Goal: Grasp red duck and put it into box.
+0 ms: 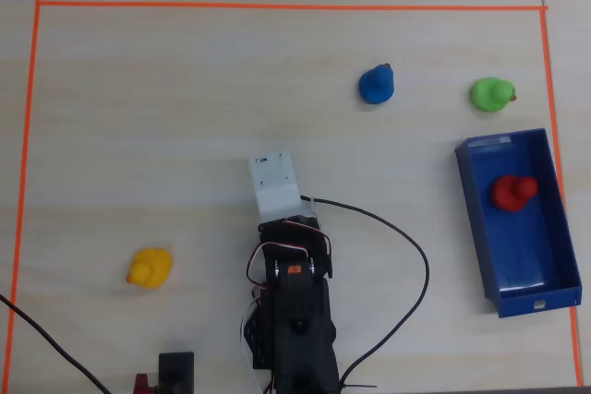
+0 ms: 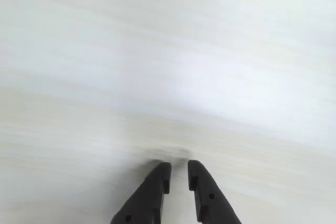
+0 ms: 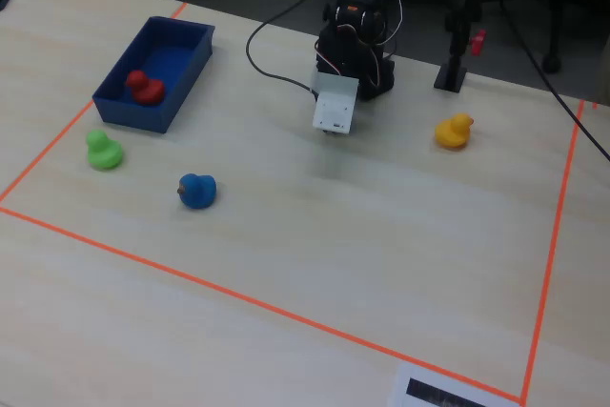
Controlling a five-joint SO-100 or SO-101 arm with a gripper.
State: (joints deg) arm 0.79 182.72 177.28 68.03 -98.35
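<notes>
The red duck [image 1: 511, 193] lies inside the dark blue box [image 1: 483, 228] at the right of the overhead view. In the fixed view the red duck [image 3: 144, 86] sits in the box [image 3: 138, 111] at the far left. My gripper [image 2: 178, 165] is far from both, over bare table near the arm's base. Its black fingers [image 2: 157, 182] stand a narrow gap apart with nothing between them. In the overhead view the white wrist housing [image 1: 275, 186] hides the fingers.
A blue duck [image 1: 377, 84] and a green duck [image 1: 490, 94] stand beyond the box, and a yellow duck [image 1: 149, 268] sits at the left. Orange tape [image 1: 277, 5] frames the work area. A black cable [image 1: 406, 237] loops beside the arm.
</notes>
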